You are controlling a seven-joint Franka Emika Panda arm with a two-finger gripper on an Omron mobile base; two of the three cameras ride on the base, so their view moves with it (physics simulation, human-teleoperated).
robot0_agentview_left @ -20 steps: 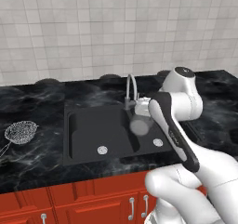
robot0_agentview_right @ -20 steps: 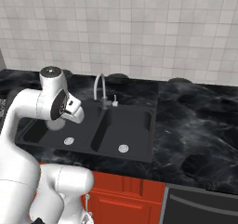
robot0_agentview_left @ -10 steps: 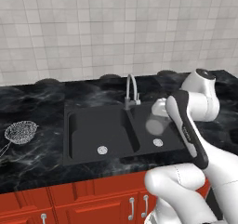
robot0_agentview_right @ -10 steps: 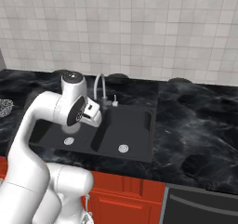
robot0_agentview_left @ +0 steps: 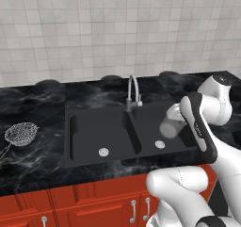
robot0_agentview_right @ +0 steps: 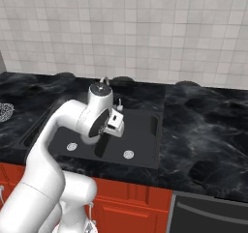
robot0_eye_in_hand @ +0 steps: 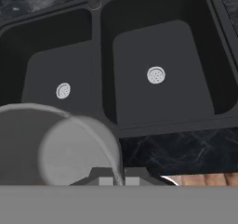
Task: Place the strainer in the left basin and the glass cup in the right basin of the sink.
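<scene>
The glass cup hangs tilted above the right basin of the black sink, and my gripper is shut on its rim. In the hand view the cup looms at the lower left, its wall between my gripper's fingertips. Past it lie the left basin and the right basin. The strainer rests on the counter left of the sink, far from my gripper. It also shows at the picture's left edge as the strainer. From this side my gripper hovers over the sink.
A curved silver faucet stands behind the divider between the basins. Each basin has a round silver drain. Black marbled counter stretches to the right of the sink, with red cabinet fronts below.
The arm has swung to the right with the glass cup, from over the divider to over the right basin. The strainer has not moved.
</scene>
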